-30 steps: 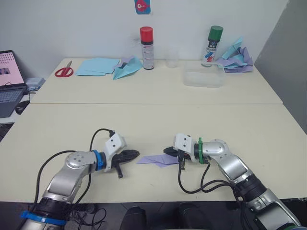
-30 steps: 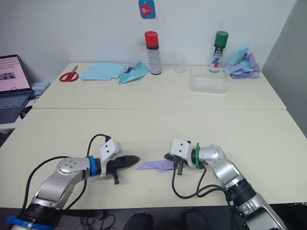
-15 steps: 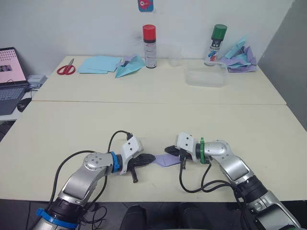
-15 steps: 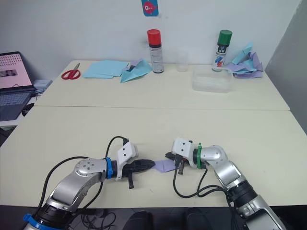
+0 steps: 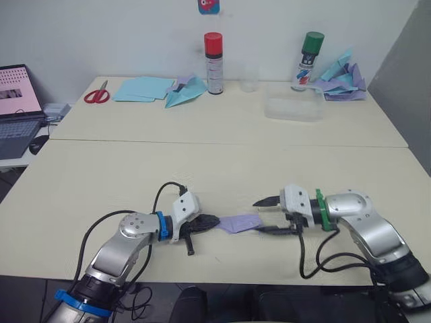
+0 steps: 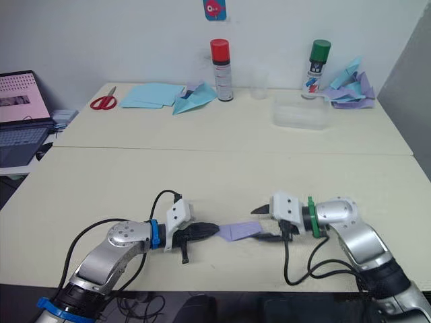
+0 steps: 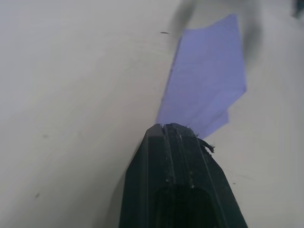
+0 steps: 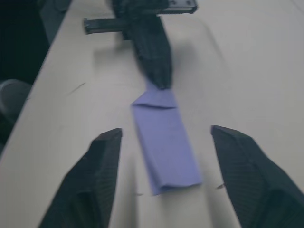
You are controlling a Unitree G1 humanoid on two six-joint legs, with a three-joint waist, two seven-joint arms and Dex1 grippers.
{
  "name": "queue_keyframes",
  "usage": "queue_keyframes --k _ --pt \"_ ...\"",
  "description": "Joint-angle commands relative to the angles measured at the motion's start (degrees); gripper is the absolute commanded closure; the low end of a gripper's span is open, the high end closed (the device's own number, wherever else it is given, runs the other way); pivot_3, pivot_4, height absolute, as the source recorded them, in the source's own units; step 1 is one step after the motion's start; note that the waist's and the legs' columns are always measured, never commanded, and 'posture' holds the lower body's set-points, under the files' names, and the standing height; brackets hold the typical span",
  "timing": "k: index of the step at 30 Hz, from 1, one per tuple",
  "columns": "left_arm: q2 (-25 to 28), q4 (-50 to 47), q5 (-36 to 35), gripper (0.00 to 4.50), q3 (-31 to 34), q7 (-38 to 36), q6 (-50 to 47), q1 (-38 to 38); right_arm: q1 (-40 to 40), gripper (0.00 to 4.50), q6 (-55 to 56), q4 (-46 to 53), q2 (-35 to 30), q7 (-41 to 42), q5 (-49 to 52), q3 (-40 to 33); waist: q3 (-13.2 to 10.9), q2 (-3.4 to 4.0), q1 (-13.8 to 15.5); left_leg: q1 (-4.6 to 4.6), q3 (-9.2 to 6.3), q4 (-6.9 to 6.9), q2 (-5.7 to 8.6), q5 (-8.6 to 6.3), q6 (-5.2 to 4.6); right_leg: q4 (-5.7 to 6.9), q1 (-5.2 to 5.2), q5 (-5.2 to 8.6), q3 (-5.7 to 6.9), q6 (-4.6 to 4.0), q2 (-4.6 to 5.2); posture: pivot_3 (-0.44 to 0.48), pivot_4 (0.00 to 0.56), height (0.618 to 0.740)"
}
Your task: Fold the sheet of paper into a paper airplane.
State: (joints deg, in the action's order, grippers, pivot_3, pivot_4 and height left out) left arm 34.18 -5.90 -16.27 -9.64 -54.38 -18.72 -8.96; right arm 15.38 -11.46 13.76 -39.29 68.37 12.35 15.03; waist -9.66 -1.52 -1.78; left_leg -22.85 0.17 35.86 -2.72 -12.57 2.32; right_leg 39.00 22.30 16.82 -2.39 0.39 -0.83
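Now cream table (image 5: 222, 161): left claw (image 5: 210, 221) pressing on sheet of paper (image 5: 240, 222); right claw (image 5: 261, 215) spread, white wall behind.

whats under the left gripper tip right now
The left gripper, shut, presses one end of the folded lavender paper onto the table. That end of the paper is covered by its fingers.
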Motion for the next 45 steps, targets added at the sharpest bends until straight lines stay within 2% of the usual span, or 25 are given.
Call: queue_keyframes --k 1,5,6,7,8,12,13,19,29,30,32,35,41,45 --pt "3.28 -4.17 -4.17 3.70 5.71 -2.06 -1.43 0.62 -0.68 0.56 5.31 1.00 -1.30 0.89 -1.16 -0.32 -0.27 -0.19 -0.15 0.00 0.00 0.00 0.00 0.00 0.00 0.01 0.00 0.00 0.00 0.00 -0.02 0.000 0.150 0.740" --pt "8.14 -9.29 -7.23 2.38 10.06 -4.83 -2.71 3.56 -1.05 0.56 5.82 0.28 -0.74 0.83 -0.56 0.16 -0.57 -0.33 -0.19 -0.07 -0.01 -0.07 -0.08 -0.01 0.02 -0.04 0.06 0.09 0.00 -0.01 -0.01 0.000 0.150 0.740" --pt "8.81 -10.39 -7.90 1.95 11.03 -5.03 -2.91 4.23 -0.79 0.84 5.93 0.12 -0.30 0.68 -0.48 0.33 -0.58 -0.32 -0.10 -0.10 0.02 -0.07 -0.07 -0.02 0.03 -0.06 0.07 0.12 -0.02 0.02 0.02 0.000 0.150 0.740" --pt "9.44 -11.56 -8.58 1.73 11.92 -5.27 -3.10 5.01 -0.52 0.91 5.89 -0.04 0.28 0.37 -0.35 0.45 -0.62 -0.34 -0.03 -0.11 0.02 -0.07 -0.06 -0.03 0.05 -0.08 0.06 0.13 -0.03 0.05 0.04 0.000 0.150 0.740" --pt "10.05 -12.88 -8.81 1.41 12.60 -5.66 -2.55 5.91 0.16 1.13 5.80 -0.53 1.07 -0.07 -0.60 0.82 -0.63 -0.35 -0.02 -0.13 0.03 -0.06 -0.04 -0.05 0.09 -0.08 0.06 0.15 -0.03 0.08 0.09 0.000 0.150 0.740" --pt "11.69 -16.84 -6.86 0.06 13.71 -7.02 2.89 9.60 2.90 2.65 7.10 -3.62 4.14 -2.25 -3.59 2.46 -0.73 -0.38 -0.06 -0.12 0.08 -0.04 -0.02 -0.07 0.12 -0.11 0.05 0.15 -0.08 0.09 0.14 0.000 0.150 0.740" --pt "11.51 -17.27 -6.15 0.00 13.84 -6.62 4.43 10.17 3.39 2.95 7.15 -4.31 4.84 -2.84 -4.14 2.76 -0.73 -0.38 -0.03 -0.12 0.08 -0.04 -0.01 -0.07 0.12 -0.10 0.05 0.15 -0.07 0.09 0.16 0.000 0.150 0.740" --pt "10.65 -19.04 -5.30 0.00 13.72 -4.95 7.72 11.48 5.93 2.95 8.93 -8.52 6.92 -4.11 -7.88 4.95 -0.73 -0.37 0.12 -0.10 0.05 -0.02 -0.01 -0.07 0.12 -0.06 0.03 0.15 -0.03 0.07 0.17 0.000 0.150 0.740" --pt "11.38 -25.25 -9.17 0.00 14.86 -2.60 3.57 11.13 9.07 2.95 9.37 -15.45 10.04 -5.72 -11.22 7.21 -0.73 -0.37 0.07 -0.08 0.06 -0.01 -0.02 -0.07 0.11 -0.02 0.04 0.14 -0.04 0.07 0.12 0.000 0.150 0.740" --pt "11.75 -25.78 -9.65 0.00 15.15 -2.55 2.70 11.19 9.16 3.26 8.42 -15.70 10.57 -5.79 -10.72 7.07 -0.73 -0.38 0.06 -0.08 0.06 -0.01 -0.03 -0.07 0.11 -0.01 0.03 0.14 -0.04 0.07 0.12 0.000 0.150 0.740" --pt "12.16 -26.45 -10.23 0.00 15.70 -2.40 1.67 11.30 9.36 3.52 8.17 -16.41 10.95 -5.94 -11.04 7.12 -0.74 -0.37 0.04 -0.08 0.04 -0.01 -0.03 -0.07 0.11 -0.01 0.02 0.14 -0.03 0.07 0.11 0.000 0.150 0.740" --pt "12.13 -27.05 -10.44 0.00 15.98 -1.36 0.38 11.05 9.56 4.47 7.10 -17.69 11.25 -7.04 -11.69 6.65 -0.74 -0.36 0.04 -0.08 0.05 0.00 -0.02 -0.07 0.11 -0.01 0.02 0.14 -0.04 0.07 0.10 0.000 0.150 0.740" --pt "11.27 -28.80 -11.23 0.00 15.34 0.59 -1.43 9.88 9.92 4.47 5.53 -19.19 10.25 -8.27 -11.32 5.12 -0.74 -0.36 0.05 -0.07 0.05 0.09 0.00 -0.07 0.11 0.01 -0.02 0.11 -0.04 0.10 0.11 0.000 0.150 0.740" --pt "11.34 -28.47 -14.10 0.00 16.00 2.40 -5.86 5.31 7.59 4.47 -6.98 -12.80 9.45 -11.35 -5.20 -1.90 -0.74 -0.37 0.47 -0.07 0.05 0.14 0.03 -0.07 0.11 0.02 -0.05 0.09 -0.04 0.11 0.12 0.000 0.150 0.740"
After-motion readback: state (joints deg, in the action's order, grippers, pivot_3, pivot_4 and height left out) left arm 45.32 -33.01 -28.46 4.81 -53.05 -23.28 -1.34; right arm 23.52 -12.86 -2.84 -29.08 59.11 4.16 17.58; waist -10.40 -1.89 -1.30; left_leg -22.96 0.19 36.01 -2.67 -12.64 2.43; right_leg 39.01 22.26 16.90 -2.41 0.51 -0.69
